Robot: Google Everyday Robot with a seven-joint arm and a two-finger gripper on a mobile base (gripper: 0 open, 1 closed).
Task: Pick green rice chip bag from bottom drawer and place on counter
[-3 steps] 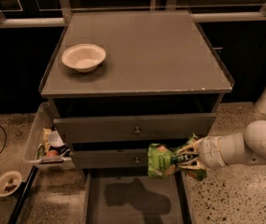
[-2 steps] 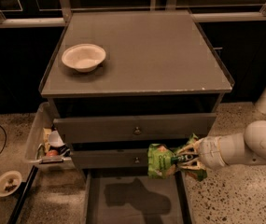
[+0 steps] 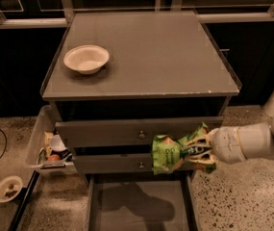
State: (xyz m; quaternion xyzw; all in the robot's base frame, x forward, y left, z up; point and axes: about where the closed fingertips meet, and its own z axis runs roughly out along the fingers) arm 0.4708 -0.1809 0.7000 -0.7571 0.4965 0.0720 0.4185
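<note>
The green rice chip bag [image 3: 167,154] hangs crumpled in my gripper [image 3: 194,150], in front of the two knobbed drawers at the cabinet's right side. The gripper is shut on the bag's right end; my white arm [image 3: 244,142] comes in from the right. The bottom drawer [image 3: 141,206] is pulled out below the bag, a shallow grey tray that shows only the bag's shadow. The counter [image 3: 160,57] is the flat grey top above, well higher than the bag.
A pale bowl [image 3: 86,58] sits on the counter's left side. A clear bin [image 3: 47,146] with odds and ends stands left of the cabinet. A small dish [image 3: 7,188] lies on the speckled floor at the lower left. A railing runs behind the cabinet.
</note>
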